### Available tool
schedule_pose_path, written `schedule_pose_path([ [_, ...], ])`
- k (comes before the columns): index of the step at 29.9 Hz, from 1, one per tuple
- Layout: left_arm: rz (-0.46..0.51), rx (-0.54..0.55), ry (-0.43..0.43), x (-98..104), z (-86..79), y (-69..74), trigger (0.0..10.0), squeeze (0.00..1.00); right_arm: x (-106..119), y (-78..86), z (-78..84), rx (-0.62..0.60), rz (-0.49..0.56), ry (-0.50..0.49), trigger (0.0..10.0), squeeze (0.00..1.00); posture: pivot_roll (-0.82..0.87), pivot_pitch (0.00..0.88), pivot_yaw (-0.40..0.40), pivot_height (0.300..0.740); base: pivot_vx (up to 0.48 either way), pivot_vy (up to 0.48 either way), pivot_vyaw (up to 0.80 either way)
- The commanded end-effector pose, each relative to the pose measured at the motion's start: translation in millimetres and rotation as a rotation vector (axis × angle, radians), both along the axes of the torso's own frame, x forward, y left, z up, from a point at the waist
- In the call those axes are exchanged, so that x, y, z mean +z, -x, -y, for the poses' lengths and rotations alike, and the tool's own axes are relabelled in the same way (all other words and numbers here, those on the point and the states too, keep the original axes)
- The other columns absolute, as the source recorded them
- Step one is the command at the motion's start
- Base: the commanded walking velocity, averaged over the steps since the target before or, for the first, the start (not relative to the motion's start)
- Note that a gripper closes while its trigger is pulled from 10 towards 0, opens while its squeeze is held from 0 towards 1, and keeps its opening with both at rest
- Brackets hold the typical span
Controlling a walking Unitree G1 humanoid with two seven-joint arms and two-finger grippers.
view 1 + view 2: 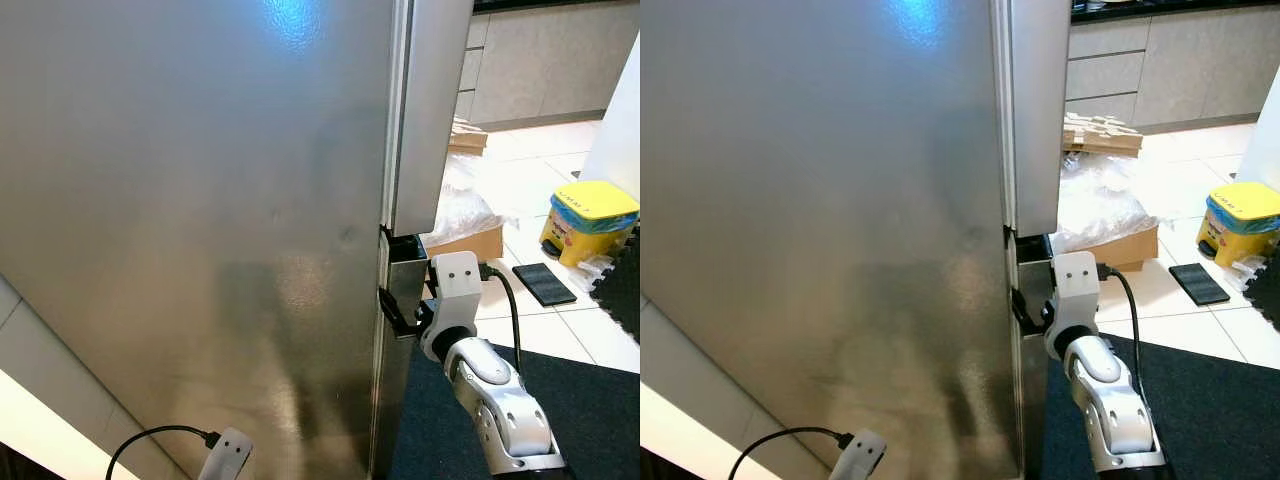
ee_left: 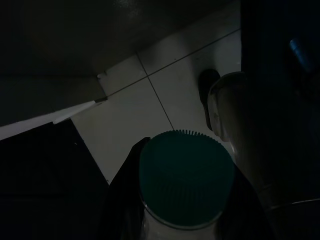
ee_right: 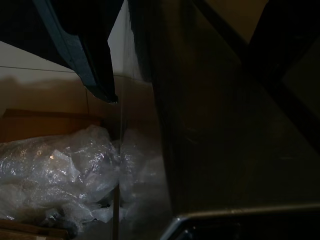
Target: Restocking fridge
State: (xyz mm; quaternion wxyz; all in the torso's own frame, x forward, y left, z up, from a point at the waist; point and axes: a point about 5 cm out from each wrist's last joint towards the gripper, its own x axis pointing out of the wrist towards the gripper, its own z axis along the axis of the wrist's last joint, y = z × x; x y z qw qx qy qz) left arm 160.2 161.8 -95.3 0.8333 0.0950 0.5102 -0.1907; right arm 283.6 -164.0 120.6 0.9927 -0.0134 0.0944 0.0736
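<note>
Fridge door (image 1: 200, 220) stands shut before us, brushed steel, stiff and likely heavy on its seal. Our right gripper (image 1: 392, 312) is hooked at the door's right edge, fingers reaching into the seam between upper and lower sections; whether they are clamped we cannot tell. Our left gripper (image 2: 185, 220) hangs low, closed on a bottle with a green ribbed cap (image 2: 186, 175); smooth body, probably slippery. Best purchase on the door is that edge. Swing room on the right is crowded by a cardboard box (image 1: 470, 240) with plastic wrap and a yellow bin (image 1: 588, 222).
</note>
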Motion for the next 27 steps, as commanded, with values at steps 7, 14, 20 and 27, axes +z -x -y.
schedule_pose_path([
  [7,-0.009,-0.023,-0.013,-0.7,-1.4,1.8,10.0,0.0,-0.9,0.4,44.3,-0.245,-0.01,0.087,10.0,0.0,-0.17,0.0,0.108,0.74,0.0,0.0,0.0],
  [14,-0.011,-0.028,-0.013,-0.9,-1.1,2.3,10.0,0.0,-1.9,2.2,50.4,-0.272,-0.016,0.099,10.0,0.0,-0.17,0.0,0.109,0.74,0.0,0.0,0.0],
  [20,-0.011,-0.03,-0.014,-0.9,-1.3,2.3,10.0,0.0,-2.7,3.4,54.4,-0.294,-0.023,0.107,10.0,0.0,-0.17,0.0,0.108,0.74,0.0,0.0,0.0],
  [27,-0.01,-0.032,-0.015,-0.8,-1.7,2.1,10.0,0.0,-4.2,5.8,62.2,-0.336,-0.035,0.116,10.0,0.0,-0.17,0.0,0.113,0.74,0.0,0.0,0.0],
])
